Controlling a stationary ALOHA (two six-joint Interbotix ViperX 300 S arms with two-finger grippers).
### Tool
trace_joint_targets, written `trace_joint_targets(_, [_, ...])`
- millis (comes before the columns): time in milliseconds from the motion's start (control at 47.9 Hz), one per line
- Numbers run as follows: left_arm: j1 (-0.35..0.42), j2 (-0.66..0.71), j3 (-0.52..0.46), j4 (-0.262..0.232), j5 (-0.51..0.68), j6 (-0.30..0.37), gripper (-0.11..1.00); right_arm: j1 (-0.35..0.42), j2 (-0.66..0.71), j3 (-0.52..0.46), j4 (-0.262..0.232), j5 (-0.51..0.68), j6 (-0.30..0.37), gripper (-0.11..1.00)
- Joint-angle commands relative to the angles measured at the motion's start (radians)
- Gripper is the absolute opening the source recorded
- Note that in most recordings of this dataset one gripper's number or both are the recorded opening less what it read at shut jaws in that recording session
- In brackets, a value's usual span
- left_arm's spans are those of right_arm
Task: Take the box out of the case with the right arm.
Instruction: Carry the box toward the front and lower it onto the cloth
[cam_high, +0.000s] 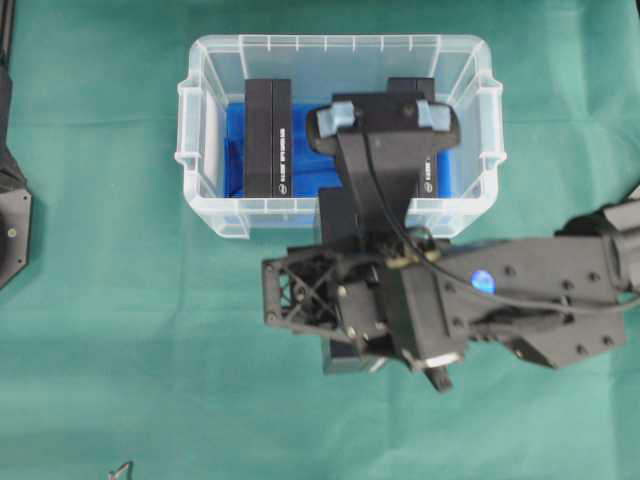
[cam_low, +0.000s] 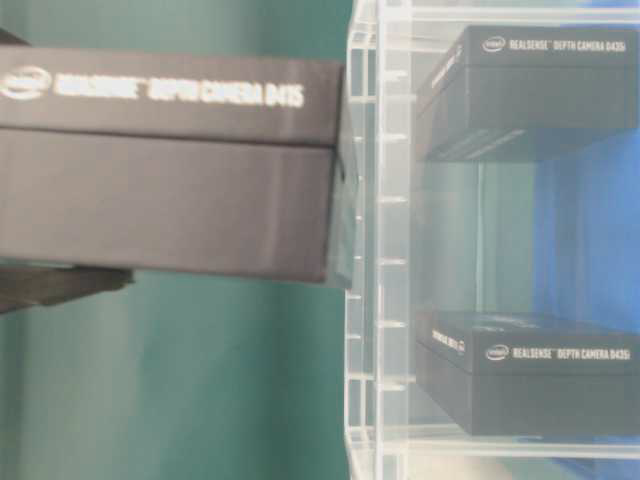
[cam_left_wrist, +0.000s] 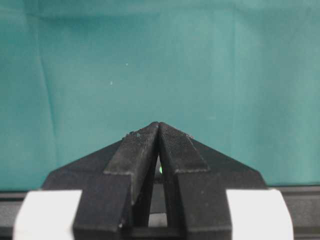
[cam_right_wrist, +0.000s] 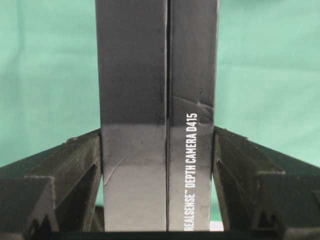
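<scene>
The right gripper (cam_right_wrist: 159, 165) clamps the box (cam_right_wrist: 157, 100) across its narrow width, long axis pointing straight ahead, outside the case (cam_high: 200, 190).

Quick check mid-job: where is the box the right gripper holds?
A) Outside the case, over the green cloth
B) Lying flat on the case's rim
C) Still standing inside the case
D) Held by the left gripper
A: the right gripper clamps the box with only green cloth behind it, beside the case, not in it.
</scene>
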Motion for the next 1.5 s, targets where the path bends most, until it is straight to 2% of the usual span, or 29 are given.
trace_joint_targets(0, [0.003, 0.003, -0.026, 0.002, -0.003, 0.002, 0.02, 0.006, -0.043, -0.035, -0.006, 0.005, 0.005, 0.67])
trace_joint_targets(438, [0.002, 0.003, -0.028, 0.003, -0.003, 0.002, 0.02, 0.005, -0.034, -0.035, -0.006, 0.034, 0.006, 0.67])
trace_joint_targets(835, [0.003, 0.002, -0.026, 0.002, -0.005, 0.002, 0.02, 0.005, 0.025, -0.006, 0.02, 0.02, 0.009, 0.67])
trace_joint_targets(981, [0.003, 0.002, -0.026, 0.002, -0.003, 0.002, 0.02, 0.005, 0.032, 0.046, 0.02, -0.018, 0.014, 0.67])
trace_joint_targets(1106, [0.002, 0.002, -0.026, 0.002, -0.003, 0.002, 0.02, 0.005, 0.032, 0.115, 0.02, -0.097, 0.017, 0.67])
trace_joint_targets(1273, [0.002, 0.002, -0.026, 0.002, -0.003, 0.0, 0.02, 0.005, 0.031, 0.202, 0.023, -0.189, 0.067, 0.67])
trace_joint_targets(1481, [0.002, 0.003, -0.026, 0.002, -0.003, 0.002, 0.02, 0.005, 0.031, 0.328, 0.074, -0.319, 0.089, 0.67])
